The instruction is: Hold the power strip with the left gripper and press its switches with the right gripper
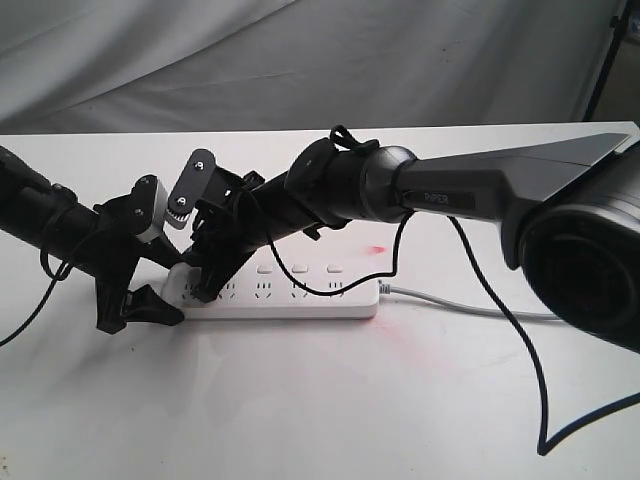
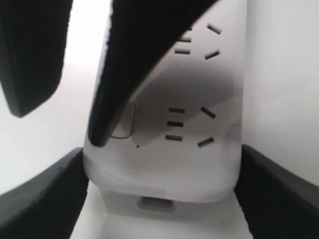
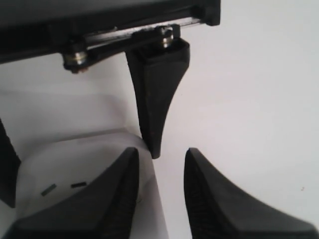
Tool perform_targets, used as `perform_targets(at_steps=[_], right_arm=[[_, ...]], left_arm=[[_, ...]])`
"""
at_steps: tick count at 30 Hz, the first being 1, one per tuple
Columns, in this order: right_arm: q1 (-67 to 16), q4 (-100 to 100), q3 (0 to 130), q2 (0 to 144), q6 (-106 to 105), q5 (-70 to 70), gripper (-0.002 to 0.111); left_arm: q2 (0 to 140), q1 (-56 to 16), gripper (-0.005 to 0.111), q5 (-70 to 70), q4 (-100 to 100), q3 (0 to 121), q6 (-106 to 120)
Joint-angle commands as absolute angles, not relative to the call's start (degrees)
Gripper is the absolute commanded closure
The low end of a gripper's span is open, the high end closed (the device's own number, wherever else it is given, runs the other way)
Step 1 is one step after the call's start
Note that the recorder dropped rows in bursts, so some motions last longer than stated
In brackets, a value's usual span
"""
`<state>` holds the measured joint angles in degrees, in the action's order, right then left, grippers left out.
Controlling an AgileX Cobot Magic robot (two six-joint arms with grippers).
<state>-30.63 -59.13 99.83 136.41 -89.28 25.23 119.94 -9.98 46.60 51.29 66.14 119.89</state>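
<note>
Most of the shot is white bench [image 1: 300,420]. Loads of bare surface is left in front of the strip and out to the right, and the far edge sits well back, so nothing is likely to get shoved off.

Next biggest is the bulky right arm [image 1: 480,190], which is stretched in from the right and across the middle.

The power strip [image 1: 300,295] is laid flat, left of centre, long side running left to right, sockets up. It looks like light, stiff, smooth plastic. It'd probably skate or pivot when poked, so it's best pinched across its narrow width at an end, clear of the buttons.

That's pretty much what's done. The left end effector [image 2: 162,151] is closed on the strip's left end, with a finger set against each long edge.

The right end effector [image 3: 160,164] is only slightly parted and nothing is held in it. It's hung over the same end, and 1 finger [image 2: 129,59] is lowered right beside a button outline. Actual contact can't be told.

Of the switches [image 1: 300,268], 3 are seen uncovered. The rest are hidden under the hardware.

The grey cable [image 1: 470,305] is trailed off the right end. A black loop [image 1: 325,293] from the arm is draped across the strip, which could be a snag.
</note>
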Motion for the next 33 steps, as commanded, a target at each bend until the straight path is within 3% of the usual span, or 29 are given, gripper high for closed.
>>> perform_targets(at_steps=[1,33], right_arm=[[-30.8,-58.8,100.1,136.4,-90.2,24.8,0.078],[-30.8,-57.6,99.8,138.3,-90.9,24.8,0.078]], left_arm=[[120.0,-10.3,0.042,46.3,51.7,66.4,120.0],[120.0,-10.3,0.042,46.3,51.7,66.4,120.0]])
